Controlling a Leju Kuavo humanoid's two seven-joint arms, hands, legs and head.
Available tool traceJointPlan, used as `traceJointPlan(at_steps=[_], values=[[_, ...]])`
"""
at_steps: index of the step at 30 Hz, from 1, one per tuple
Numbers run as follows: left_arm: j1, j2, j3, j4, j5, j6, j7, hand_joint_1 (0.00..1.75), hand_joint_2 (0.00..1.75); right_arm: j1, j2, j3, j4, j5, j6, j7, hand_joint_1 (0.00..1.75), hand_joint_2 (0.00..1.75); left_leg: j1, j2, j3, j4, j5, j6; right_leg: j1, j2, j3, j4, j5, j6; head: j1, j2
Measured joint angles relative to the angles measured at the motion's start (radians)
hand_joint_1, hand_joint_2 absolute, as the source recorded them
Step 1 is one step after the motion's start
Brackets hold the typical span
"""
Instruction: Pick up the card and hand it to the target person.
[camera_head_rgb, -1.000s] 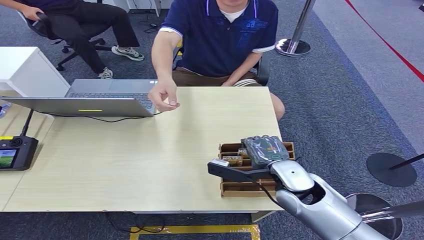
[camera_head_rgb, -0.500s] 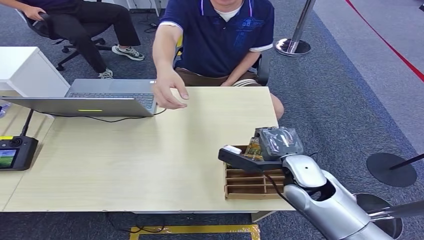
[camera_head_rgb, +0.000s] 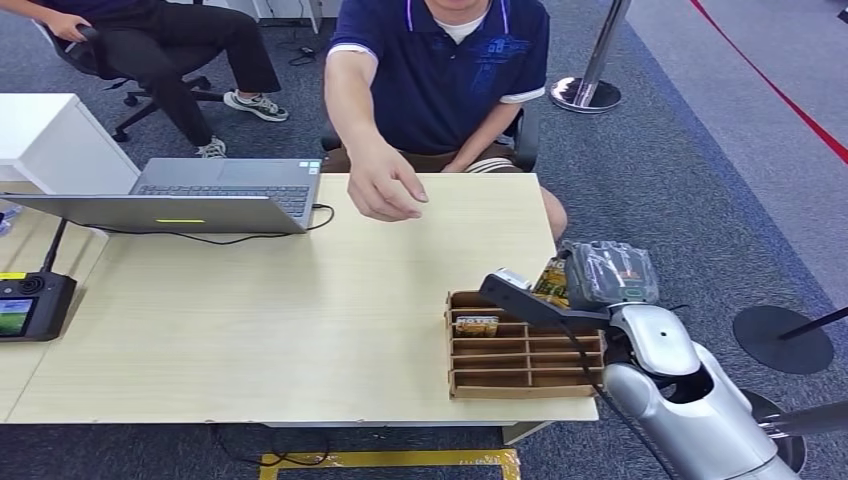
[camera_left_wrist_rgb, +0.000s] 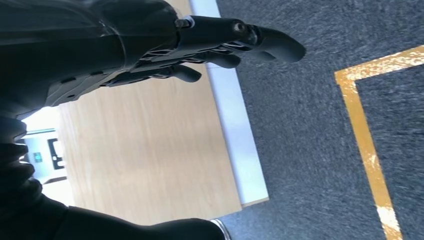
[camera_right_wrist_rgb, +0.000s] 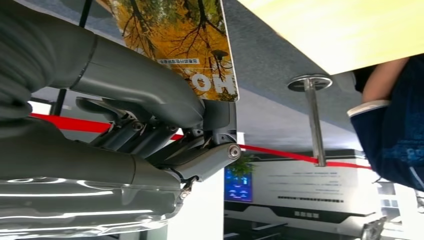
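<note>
Head view: pale wood-grain table; slotted brown card holder at its near right corner. Right hand just beyond holder, past table edge, pinching card, flat, yellow-printed. Person's hand over table's far side, fingers hanging.

Left wrist view: left hand beside table edge, dark fingers straight, apart, holding nothing.

Right wrist view: card is thin rectangle with autumn-tree print, clamped under thick grey thumb, long axis running away from hand.

1. The card, pinched in the right hand, carries large white letters "OH" as shown, cut off by the thumb.
2. A small white line of print above them is illegible.
3. The second card in the wooden rack bears the word "HOTEL".
</note>
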Motion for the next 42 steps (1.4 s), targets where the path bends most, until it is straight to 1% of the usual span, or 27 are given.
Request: traceJointPlan(at_steps=[4,6,10,12,15,19,24,27,29,32,38,42], values=[[0.0,0.0,0.001,0.0,0.0,-0.003,0.0,0.0,1.75,0.005,0.001,-0.021,-0.01,-0.015,0.008,-0.001,1.75,1.75,0.0,0.0,0.0,0.0,0.0,0.0,0.0,0.0,0.0,0.0,0.0,0.0,0.0,0.0],[0.0,0.0,0.001,0.0,-0.001,-0.005,0.0,0.0,1.75,0.005,0.001,-0.03,-0.009,-0.067,0.037,-0.026,1.75,1.75,0.0,0.0,0.0,0.0,0.0,0.0,0.0,0.0,0.0,0.0,0.0,0.0,0.0,0.0],[0.0,0.0,0.001,0.0,-0.009,-0.014,-0.001,0.0,1.75,-0.016,0.004,-0.047,0.016,-0.264,0.129,-0.135,1.75,1.75,0.0,0.0,-0.001,0.0,0.0,0.0,0.0,0.0,0.0,0.0,0.0,0.0,0.0,0.0],[0.0,0.0,0.0,0.0,-0.016,-0.017,-0.002,0.0,1.75,-0.041,0.009,-0.05,0.053,-0.351,0.153,-0.196,1.75,1.75,0.0,0.0,0.0,0.0,0.0,0.0,0.0,0.0,0.0,0.0,0.0,0.0,0.0,0.0],[-0.001,0.0,0.0,0.0,-0.021,-0.021,-0.002,0.0,1.75,-0.088,0.028,-0.049,0.127,-0.431,0.166,-0.26,1.75,1.75,0.0,0.0,0.0,0.0,0.001,0.001,0.0,0.0,0.0,0.0,0.001,0.0,0.0,0.0],[-0.001,0.0,0.0,0.0,-0.033,-0.029,-0.001,0.0,1.75,-0.163,0.081,-0.045,0.235,-0.502,0.167,-0.307,1.75,1.75,0.0,0.0,-0.001,0.0,0.001,0.0,0.0,0.0,0.0,0.001,0.001,0.0,0.0,0.0],[-0.004,0.0,-0.001,0.0,-0.037,-0.033,0.001,0.0,1.75,-0.27,0.171,-0.022,0.362,-0.554,0.157,-0.331,1.75,1.75,0.001,0.0,0.0,0.0,0.002,0.0,0.001,0.0,0.0,0.001,0.001,0.0,0.0,0.0],[-0.006,0.0,-0.001,0.0,-0.038,-0.032,0.005,0.0,1.75,-0.314,0.217,-0.012,0.407,-0.565,0.148,-0.332,1.75,1.75,0.001,-0.001,-0.001,0.0,0.002,-0.001,0.001,0.0,0.0,0.001,0.001,0.0,0.0,0.0],[-0.007,0.0,-0.001,0.0,-0.04,-0.032,0.008,0.0,1.75,-0.336,0.239,-0.006,0.43,-0.567,0.146,-0.332,1.75,1.75,0.001,-0.001,-0.001,0.0,0.002,-0.001,0.001,0.0,0.0,0.001,0.001,0.0,0.0,0.0],[-0.007,0.002,-0.001,0.0,-0.041,-0.033,0.009,0.0,1.75,-0.349,0.254,-0.003,0.45,-0.567,0.145,-0.332,1.75,1.75,0.001,-0.001,-0.001,0.0,0.002,-0.001,0.0,0.0,0.0,0.001,0.001,0.0,0.0,0.0],[-0.007,0.004,-0.001,0.0,-0.047,-0.033,0.011,0.0,1.75,-0.358,0.268,-0.002,0.471,-0.57,0.142,-0.332,1.75,1.75,0.001,-0.001,-0.001,0.0,0.002,-0.001,0.001,0.0,0.0,0.001,0.001,0.0,0.0,0.0],[-0.007,0.004,-0.002,0.0,-0.054,-0.036,0.016,0.0,1.75,-0.383,0.291,-0.002,0.49,-0.573,0.115,-0.333,1.75,1.75,0.001,-0.001,-0.001,0.0,0.002,-0.001,0.001,0.0,0.0,0.001,0.001,0.0,0.0,0.0]])
